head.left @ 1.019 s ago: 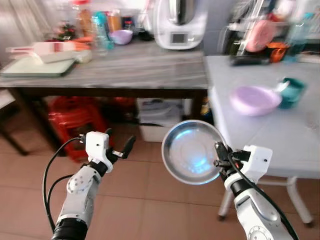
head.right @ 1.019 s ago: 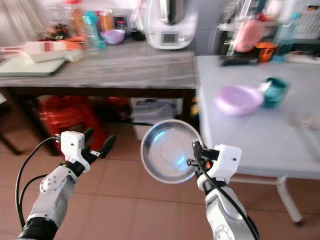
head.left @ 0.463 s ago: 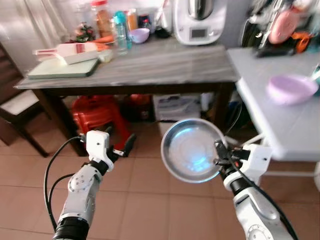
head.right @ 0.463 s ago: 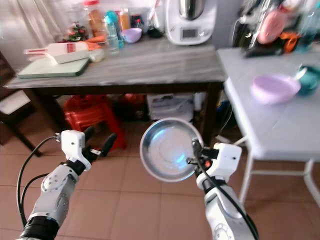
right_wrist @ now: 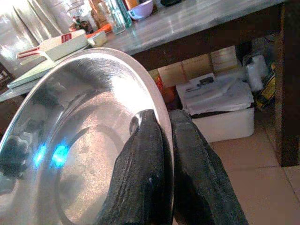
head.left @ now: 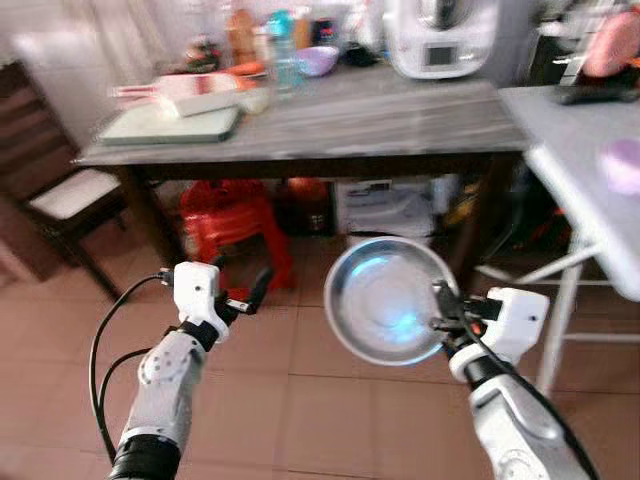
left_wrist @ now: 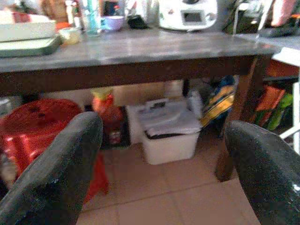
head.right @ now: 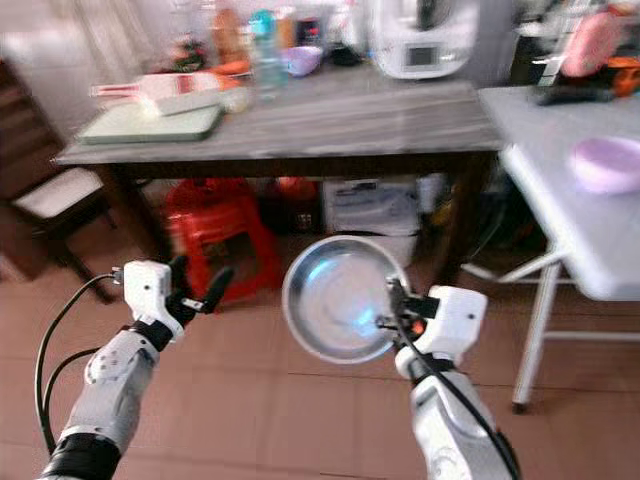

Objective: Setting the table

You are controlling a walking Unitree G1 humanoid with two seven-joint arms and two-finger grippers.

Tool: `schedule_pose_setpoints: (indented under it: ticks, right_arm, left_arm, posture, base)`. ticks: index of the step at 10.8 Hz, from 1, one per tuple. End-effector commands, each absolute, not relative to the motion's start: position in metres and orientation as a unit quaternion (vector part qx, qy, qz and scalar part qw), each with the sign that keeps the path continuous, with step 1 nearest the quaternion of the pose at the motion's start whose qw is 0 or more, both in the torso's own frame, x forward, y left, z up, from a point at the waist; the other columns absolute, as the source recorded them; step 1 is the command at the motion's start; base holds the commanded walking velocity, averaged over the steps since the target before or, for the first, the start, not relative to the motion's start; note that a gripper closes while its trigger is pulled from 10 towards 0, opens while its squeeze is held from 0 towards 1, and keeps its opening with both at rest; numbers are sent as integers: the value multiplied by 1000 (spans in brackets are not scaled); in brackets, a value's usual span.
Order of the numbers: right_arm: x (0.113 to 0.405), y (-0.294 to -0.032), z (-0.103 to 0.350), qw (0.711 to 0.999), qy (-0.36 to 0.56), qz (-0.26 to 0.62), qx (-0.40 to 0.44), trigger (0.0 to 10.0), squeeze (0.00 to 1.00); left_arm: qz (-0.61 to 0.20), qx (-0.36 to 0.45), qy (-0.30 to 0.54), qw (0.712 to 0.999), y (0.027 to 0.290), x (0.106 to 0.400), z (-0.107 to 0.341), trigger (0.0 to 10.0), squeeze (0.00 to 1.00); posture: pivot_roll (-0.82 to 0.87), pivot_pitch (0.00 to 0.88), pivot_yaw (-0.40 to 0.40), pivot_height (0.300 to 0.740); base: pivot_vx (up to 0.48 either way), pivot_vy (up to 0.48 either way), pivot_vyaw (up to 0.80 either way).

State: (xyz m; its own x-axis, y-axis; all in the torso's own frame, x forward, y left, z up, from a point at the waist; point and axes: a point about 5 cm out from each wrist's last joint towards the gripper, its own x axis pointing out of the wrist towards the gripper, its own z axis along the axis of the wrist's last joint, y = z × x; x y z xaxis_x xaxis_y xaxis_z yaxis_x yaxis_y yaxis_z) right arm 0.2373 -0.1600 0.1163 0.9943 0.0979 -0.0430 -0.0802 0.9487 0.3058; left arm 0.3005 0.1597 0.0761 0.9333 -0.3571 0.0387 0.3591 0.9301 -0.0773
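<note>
A round steel plate (head.left: 385, 300) is held upright in front of me over the tiled floor, its hollow side facing me. My right gripper (head.left: 440, 320) is shut on the plate's right rim; in the right wrist view the two black fingers (right_wrist: 150, 178) pinch the rim (right_wrist: 161, 117) between them. My left gripper (head.left: 245, 295) is raised at the left, open, nothing between its fingers (left_wrist: 56, 173). A dark wooden table (head.left: 330, 125) with a grey top stands ahead. A white table (head.left: 590, 150) at the right carries a lilac bowl (head.right: 608, 163).
On the dark table are a green board (head.left: 170, 125), bottles (head.left: 285, 40), a small purple bowl (head.left: 318, 60) and a white appliance (head.left: 440, 35). Beneath it sit a red stool (head.left: 235, 225) and a white box (head.left: 390, 210). A dark chair (head.left: 60, 190) stands at the left.
The camera has swung left: the tables have slid right and the chair has come into sight. Both arms keep their pose, and the plate stays in the right gripper.
</note>
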Motion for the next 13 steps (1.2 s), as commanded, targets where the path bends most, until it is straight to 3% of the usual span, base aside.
schedule_pose_setpoints:
  ticks: [1,3,13]
  right_arm:
    - [237,-164,121,988,15,39,150,10000,0]
    - [237,-166,123,989,9,36,145,10000,0]
    - [239,-169,127,989,-4,32,143,10000,0]
  left_arm:
    - [-207,-45,-7,977,152,299,76,10000,0]
    - [-213,-39,-14,976,150,297,77,10000,0]
    - [-233,-48,-32,971,134,301,87,10000,0]
  posture:
    - [-19,0,91,740]
    - [-18,0,89,740]
    - [-27,0,93,740]
  base:
    - [0,0,0]
    - [0,0,0]
    - [318,0,0]
